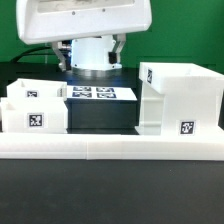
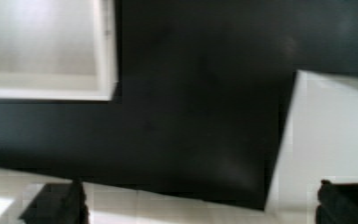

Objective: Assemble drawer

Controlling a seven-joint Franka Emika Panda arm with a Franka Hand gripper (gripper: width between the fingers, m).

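The drawer's large open-faced housing (image 1: 178,98) stands at the exterior view's right, with a tag low on its front. Two small white trays (image 1: 35,108) stand together at the left, each with a tag. My gripper (image 1: 92,62) hangs over the front rail near the middle, between trays and housing, touching neither. In the wrist view my gripper (image 2: 202,205) is open wide and empty, with dark fingertips (image 2: 55,203) at both lower corners. A rimmed white part (image 2: 43,50) and another white part (image 2: 336,130) flank black table. I cannot tell which part is which there.
The marker board (image 1: 97,94) lies flat on the black table farther back than the hand. A long low white rail (image 1: 110,148) runs across the front, in front of the trays and housing. A pale surface (image 2: 158,190) shows between the fingertips in the wrist view.
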